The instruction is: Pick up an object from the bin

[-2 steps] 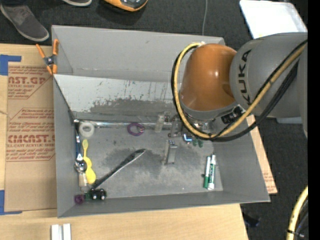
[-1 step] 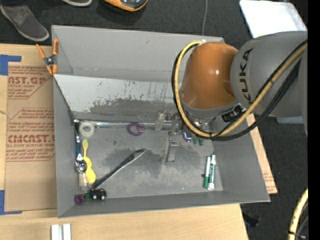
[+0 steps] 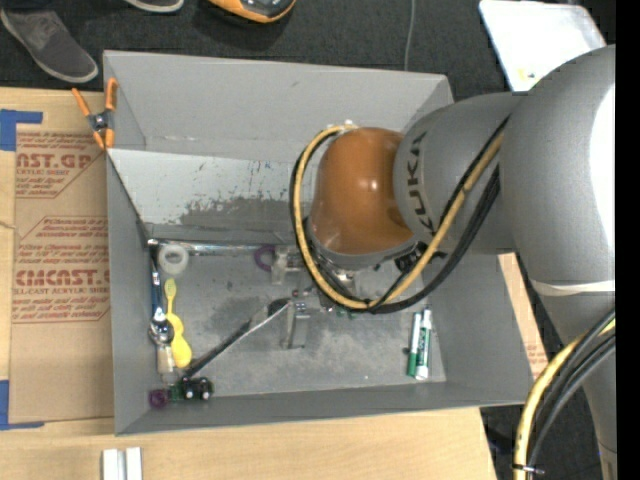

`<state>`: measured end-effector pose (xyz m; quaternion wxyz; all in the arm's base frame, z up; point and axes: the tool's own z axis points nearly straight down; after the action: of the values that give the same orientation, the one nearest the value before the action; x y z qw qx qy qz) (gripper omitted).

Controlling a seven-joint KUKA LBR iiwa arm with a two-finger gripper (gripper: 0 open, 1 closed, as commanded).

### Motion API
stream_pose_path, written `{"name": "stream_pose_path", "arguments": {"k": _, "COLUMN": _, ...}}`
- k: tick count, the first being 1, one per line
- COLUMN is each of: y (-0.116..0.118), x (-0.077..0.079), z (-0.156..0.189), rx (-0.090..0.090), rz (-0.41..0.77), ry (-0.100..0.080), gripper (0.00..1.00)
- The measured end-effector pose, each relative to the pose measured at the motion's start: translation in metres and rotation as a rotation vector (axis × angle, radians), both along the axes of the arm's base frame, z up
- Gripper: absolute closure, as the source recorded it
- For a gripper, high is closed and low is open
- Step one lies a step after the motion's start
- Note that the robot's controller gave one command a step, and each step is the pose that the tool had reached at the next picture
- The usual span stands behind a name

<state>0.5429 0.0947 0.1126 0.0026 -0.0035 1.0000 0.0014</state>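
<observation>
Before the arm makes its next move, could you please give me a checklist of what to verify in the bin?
1. Gripper is inside the bin, near mid-floor: ok.
2. A target is close: the thin black rod ends right beside the gripper: ok.
3. Whether anything is already held: cannot tell.
4. Green-and-white marker lies apart, out of the way: ok.
5. Yellow tool and white ring stay by the left wall, away from the gripper: ok.

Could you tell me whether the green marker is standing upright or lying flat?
Lying flat: the marker shows its whole length along the bin floor, near the right wall.
</observation>
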Motion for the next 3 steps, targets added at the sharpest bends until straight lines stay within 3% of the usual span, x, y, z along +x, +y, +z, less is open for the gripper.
{"name": "stream_pose_path", "arguments": {"k": 1, "y": 0.01, "x": 0.006, "z": -0.038, "rx": 0.0, "rz": -0.083, "ry": -0.008, "gripper": 0.0}}
{"name": "stream_pose_path", "arguments": {"k": 2, "y": -0.049, "x": -0.007, "z": -0.032, "rx": 0.001, "rz": -0.086, "ry": 0.002, "gripper": 0.0}}
{"name": "stream_pose_path", "arguments": {"k": 3, "y": -0.001, "x": 0.01, "z": -0.038, "rx": 0.003, "rz": -0.199, "ry": -0.003, "gripper": 0.0}}
